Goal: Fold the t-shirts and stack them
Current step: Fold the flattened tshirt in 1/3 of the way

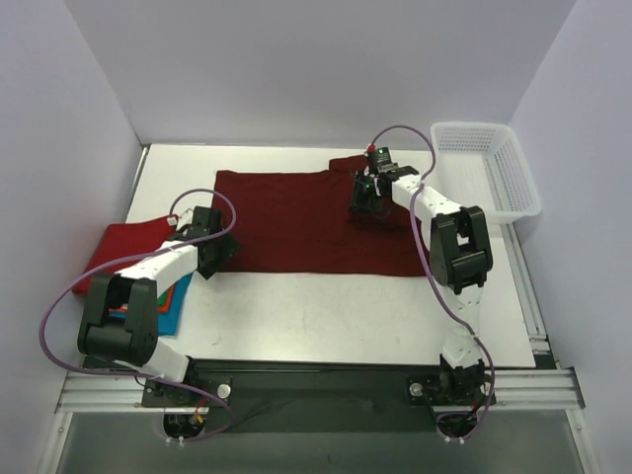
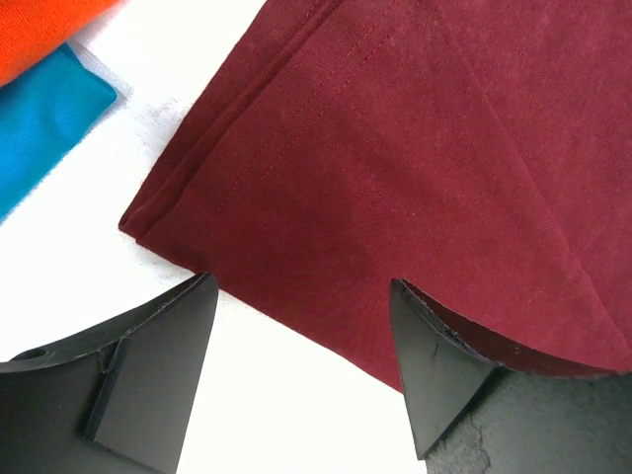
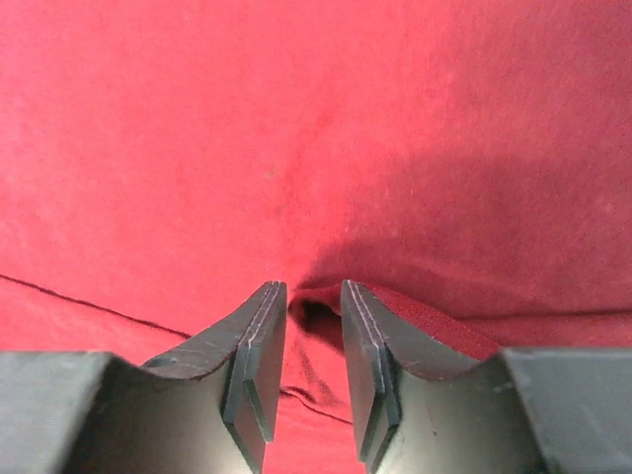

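A dark maroon t-shirt [image 1: 306, 222] lies spread flat across the middle of the table. My left gripper [image 1: 212, 249] is open at its near-left corner; in the left wrist view the gripper [image 2: 301, 288] straddles the shirt's [image 2: 395, 168] hemmed edge, its right finger over the cloth. My right gripper [image 1: 365, 197] is pressed down on the shirt's far right part. In the right wrist view the gripper [image 3: 313, 296] has its jaws nearly together on a raised fold of the shirt [image 3: 296, 128]. A stack of folded shirts, bright red [image 1: 123, 247] on top, lies at the left edge.
Orange [image 2: 39, 30] and blue [image 2: 44, 118] folded cloth from the stack shows beside the maroon corner; blue and green edges [image 1: 173, 304] stick out under the left arm. A white mesh basket [image 1: 494, 168] stands at the far right. Grey walls enclose the table.
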